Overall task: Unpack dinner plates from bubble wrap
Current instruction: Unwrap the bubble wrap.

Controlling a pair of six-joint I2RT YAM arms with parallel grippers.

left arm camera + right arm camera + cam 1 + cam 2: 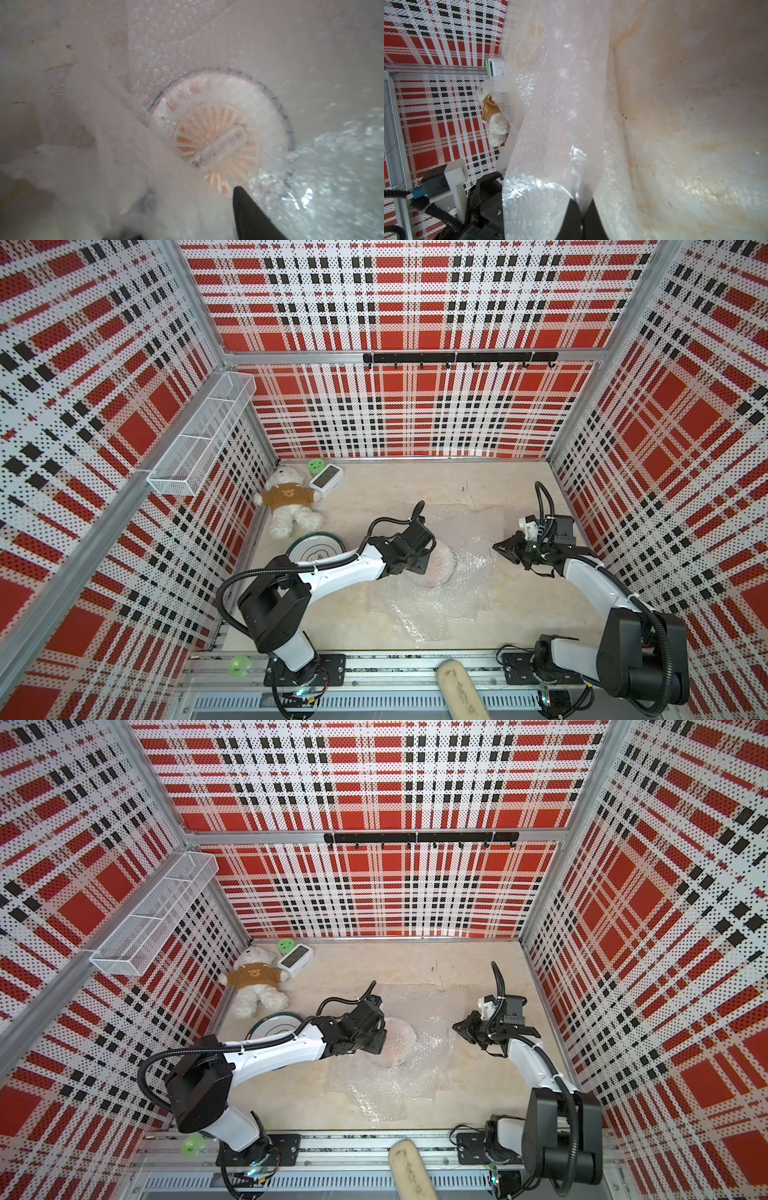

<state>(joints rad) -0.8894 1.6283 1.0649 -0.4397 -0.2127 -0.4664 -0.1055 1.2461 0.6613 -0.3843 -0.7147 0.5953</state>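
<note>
Beige tabletop [415,481]: bubble wrap [457,597], plate [320,545], teddy [291,506], clock [326,480].

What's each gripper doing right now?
Left gripper: open, over the wrapped plate; cannot tell whether it is closing.
Right gripper: closed, pinching the bubble wrap.

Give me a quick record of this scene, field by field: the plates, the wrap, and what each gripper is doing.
wrapped plate: pinkish-red marks, under the bubble wrap, mid-table
bare plate: dark rim band, unwrapped, beside the teddy bear
left gripper: over the wrapped plate; jaws open, unclear whether closing
right gripper: jaws shut on the bubble wrap
</note>
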